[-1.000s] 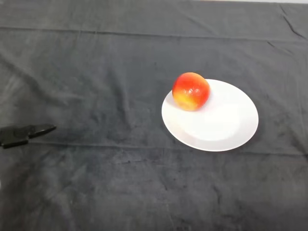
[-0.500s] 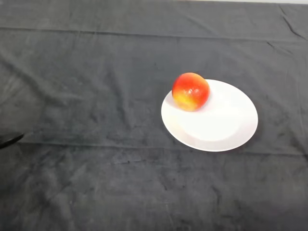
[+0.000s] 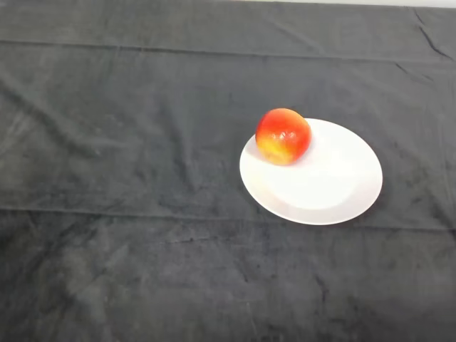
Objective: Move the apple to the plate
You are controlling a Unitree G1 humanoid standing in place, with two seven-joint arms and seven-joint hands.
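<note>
The apple (image 3: pixel 283 135) (red, shading to yellow low on its near side) is seen resting on the white plate (image 3: pixel 335 187), at the plate's far-left rim. The plate is set on the dark cloth (image 3: pixel 128 214).

Dark cloth (image 3: pixel 142 235) cut off by the left, right and bottom edges, tabletop beneath it hidden, plate (image 3: pixel 335 185) rim hidden behind the apple (image 3: pixel 283 135)

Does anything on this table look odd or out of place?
Nothing much. The apple sits on the white plate, though close to its far-left rim rather than its middle. The dark cloth is creased but nothing looks spilled or damaged.
</note>
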